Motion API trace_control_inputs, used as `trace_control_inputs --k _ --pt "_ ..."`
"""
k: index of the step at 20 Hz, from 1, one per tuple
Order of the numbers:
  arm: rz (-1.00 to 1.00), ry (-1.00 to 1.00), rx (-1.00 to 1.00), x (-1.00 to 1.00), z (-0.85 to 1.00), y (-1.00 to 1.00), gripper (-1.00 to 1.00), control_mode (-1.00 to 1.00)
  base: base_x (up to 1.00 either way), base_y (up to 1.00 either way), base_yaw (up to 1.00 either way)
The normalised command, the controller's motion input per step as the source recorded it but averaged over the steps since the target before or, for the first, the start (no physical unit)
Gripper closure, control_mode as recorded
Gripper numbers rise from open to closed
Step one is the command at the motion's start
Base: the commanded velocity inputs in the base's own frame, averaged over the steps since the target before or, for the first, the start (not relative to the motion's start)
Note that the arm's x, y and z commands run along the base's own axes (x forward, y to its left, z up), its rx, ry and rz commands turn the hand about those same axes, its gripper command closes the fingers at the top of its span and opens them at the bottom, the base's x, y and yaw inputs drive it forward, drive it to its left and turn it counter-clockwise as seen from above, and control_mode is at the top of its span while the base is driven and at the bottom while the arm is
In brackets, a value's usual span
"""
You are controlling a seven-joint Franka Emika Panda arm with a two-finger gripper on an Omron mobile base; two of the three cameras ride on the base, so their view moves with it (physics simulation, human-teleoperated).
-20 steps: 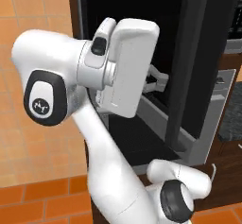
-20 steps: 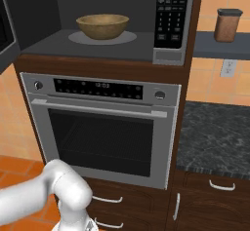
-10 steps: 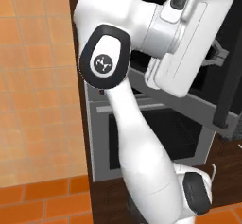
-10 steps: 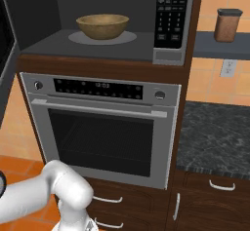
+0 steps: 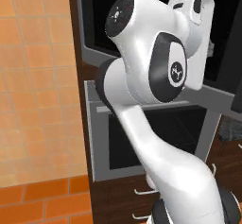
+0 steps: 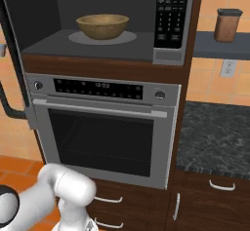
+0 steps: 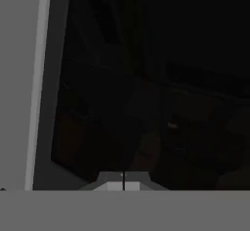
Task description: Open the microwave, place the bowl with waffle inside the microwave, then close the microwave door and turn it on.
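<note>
Arm swung up and across since a second ago, elbow now high in the left base view; bowl (image 6: 102,26) unmoved on the turntable (image 6: 80,38) inside the microwave (image 6: 168,57). Read as: loading done, door-closing step in hand.

Claw (image 7: 122,182) faces the black glass of the microwave door (image 7: 146,88) close ahead, grey frame edge just to one side in the hand view; contact with the glass not confirmable. Claw opening: cannot tell, tips too dim and low in frame.

Bowl well apart from the claw, in the open cavity on the far side of the door; not held.
</note>
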Motion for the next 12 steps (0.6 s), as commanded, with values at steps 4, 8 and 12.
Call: trace_control_inputs --k 4,8,12 --pt "0.64 0.02 0.03 1.0 -0.1 -0.41 1.0 -1.0 0.0 0.0 0.0" --pt "0.51 0.0 0.1 1.0 -0.01 -0.64 1.0 -1.0 0.0 0.0 0.0" --pt "0.44 0.0 0.06 1.0 -0.23 -0.57 1.0 -1.0 0.0 0.0 0.0"
